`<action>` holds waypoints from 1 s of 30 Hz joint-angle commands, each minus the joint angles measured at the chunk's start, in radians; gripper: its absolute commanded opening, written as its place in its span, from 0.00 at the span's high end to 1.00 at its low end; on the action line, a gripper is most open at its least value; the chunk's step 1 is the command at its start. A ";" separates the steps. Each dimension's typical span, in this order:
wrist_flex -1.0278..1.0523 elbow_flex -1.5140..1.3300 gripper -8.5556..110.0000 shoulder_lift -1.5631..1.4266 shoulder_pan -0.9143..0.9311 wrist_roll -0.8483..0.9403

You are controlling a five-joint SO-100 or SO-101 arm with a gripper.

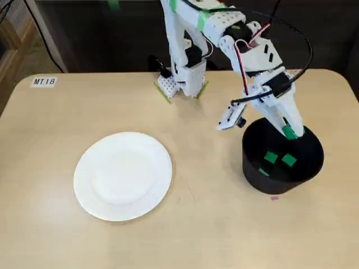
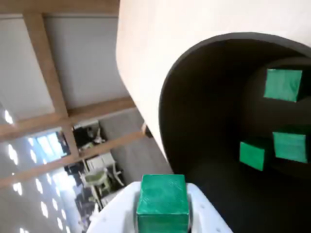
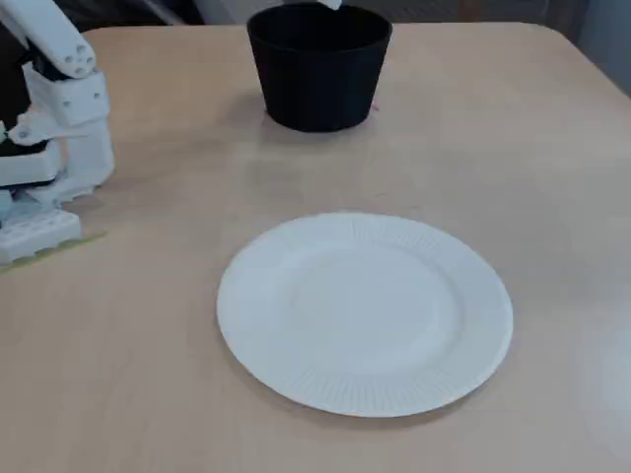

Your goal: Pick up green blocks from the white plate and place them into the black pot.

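The round white paper plate (image 1: pixel 122 175) on the left has no blocks on it. On the right, the end effector (image 1: pixel 289 132) grips one small green block (image 2: pixel 163 200) over the round black pot (image 1: pixel 279 182), where three green blocks (image 2: pixel 283 85) lie. Only this drop seems left.

My gripper (image 2: pixel 163 213) is plain white. The block (image 2: pixel 162 194) in it is a solid green, the same green as the three blocks (image 2: pixel 283 84) lying in the pot (image 2: pixel 204 121), which is matte black inside and out. The plate (image 1: pixel 123 175) is white with a finely ribbed rim, the table (image 1: pixel 224 230) is a pale tan, and my white arm (image 1: pixel 180 39) wears bands of green tape (image 1: pixel 201 21).
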State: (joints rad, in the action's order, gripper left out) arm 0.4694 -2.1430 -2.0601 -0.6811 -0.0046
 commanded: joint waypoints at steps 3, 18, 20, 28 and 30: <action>0.005 0.005 0.58 -0.015 -0.008 0.015; 0.414 0.244 0.95 -0.356 0.267 0.028; 0.548 0.350 0.95 -0.357 0.347 0.038; 0.733 0.149 0.95 -0.591 0.598 0.115; 0.744 0.083 0.95 -0.626 0.617 0.129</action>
State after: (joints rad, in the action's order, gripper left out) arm 1.2026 -2.0018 -2.6338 -0.0890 0.1028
